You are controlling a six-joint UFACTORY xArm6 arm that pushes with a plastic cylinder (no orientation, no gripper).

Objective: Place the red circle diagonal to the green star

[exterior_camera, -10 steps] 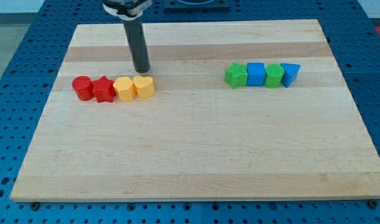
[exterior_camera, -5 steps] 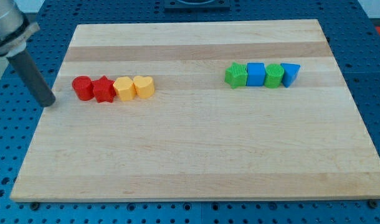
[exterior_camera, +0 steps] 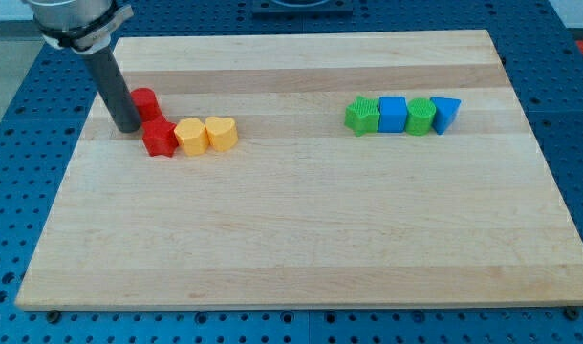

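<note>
The red circle (exterior_camera: 145, 100) sits at the view's left, just above the red star (exterior_camera: 160, 139) and out of line with its row. My tip (exterior_camera: 127, 128) rests on the board against the red circle's lower left side, touching or nearly touching the red star's left. The rod hides part of the circle. The green star (exterior_camera: 362, 115) is far to the right, at the left end of a second row.
A yellow block (exterior_camera: 189, 137) and a yellow heart (exterior_camera: 221, 133) continue the row right of the red star. A blue cube (exterior_camera: 393, 114), a green block (exterior_camera: 421, 116) and a blue triangle (exterior_camera: 445, 113) follow the green star.
My tip went from above the yellow heart to the board's left edge, then right into the red circle. The circle has moved up and right, out of its row.
</note>
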